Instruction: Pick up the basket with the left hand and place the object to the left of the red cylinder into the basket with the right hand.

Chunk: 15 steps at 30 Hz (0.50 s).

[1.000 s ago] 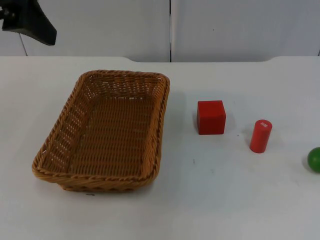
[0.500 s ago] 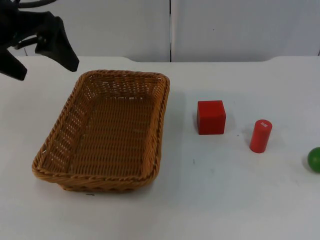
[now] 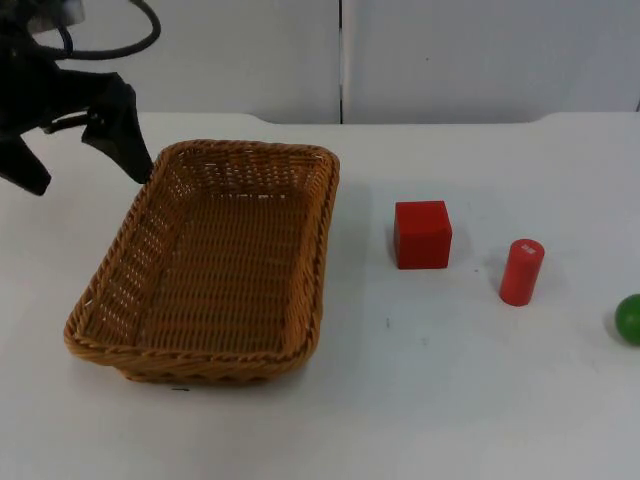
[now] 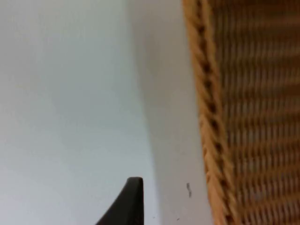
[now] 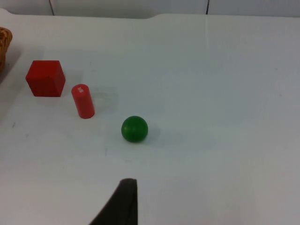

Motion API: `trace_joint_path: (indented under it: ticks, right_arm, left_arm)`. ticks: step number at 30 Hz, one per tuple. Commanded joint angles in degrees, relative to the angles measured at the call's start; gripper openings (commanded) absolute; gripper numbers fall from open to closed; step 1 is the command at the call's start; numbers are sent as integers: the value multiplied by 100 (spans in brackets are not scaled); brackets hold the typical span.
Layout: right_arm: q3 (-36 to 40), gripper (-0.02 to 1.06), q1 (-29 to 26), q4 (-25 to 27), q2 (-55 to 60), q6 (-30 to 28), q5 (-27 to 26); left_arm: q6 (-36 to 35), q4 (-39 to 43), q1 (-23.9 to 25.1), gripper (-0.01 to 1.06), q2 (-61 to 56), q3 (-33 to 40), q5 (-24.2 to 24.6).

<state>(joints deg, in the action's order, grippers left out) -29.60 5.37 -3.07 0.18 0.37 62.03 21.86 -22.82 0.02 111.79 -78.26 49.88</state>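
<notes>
Up at the far left of the table point(image 3: 480, 400), the left hand point(image 3: 85, 160) hangs with its two black fingers point(image 3: 125, 135) spread wide and nothing between them. One finger points down just beside the basket's far left corner, the other stands further left over bare table. Whether the nearer finger touches the wicker cannot be told. From the left wrist, a black fingertip point(image 4: 127, 204) shows over white table with the basket's braided rim running close alongside it, a strip of table between the two.

The basket point(image 3: 215, 265) is brown wicker, rectangular, lying flat on the table with its long side running away from the camera. Nothing lies in it.

Right of the basket, apart from it, sits the red cube point(image 3: 422, 234). It is the thing to the left of the red cylinder point(image 3: 521, 271), which stands upright near it, a little closer to the front edge. Further right again, at the border of the top view, lies a green ball point(image 3: 629, 319).

The right hand waits above the table off to the right; one black fingertip point(image 5: 123, 204) shows from its wrist, and how far it is open cannot be told. That wrist view looks over the ball point(image 5: 134, 129), the cylinder point(image 5: 83, 101) and the cube point(image 5: 45, 78), all resting untouched, with a bit of basket rim point(image 5: 4, 44) beyond the cube
</notes>
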Motion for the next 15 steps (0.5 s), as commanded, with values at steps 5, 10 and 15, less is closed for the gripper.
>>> trace_joint_path:
  ticks: [5, 10, 15]
  right_arm:
    - [7, 105, -69, 26, -18, 24, -18]
    - [7, 105, -69, 26, -18, 24, -18]
    - [7, 105, -69, 26, -18, 24, -18]
  left_arm:
    - [-88, 90, 3, 105, 474, -245, 217]
    - [39, 90, 3, 105, 896, -438, 366]
    - [494, -370, 3, 105, 1198, -622, 366]
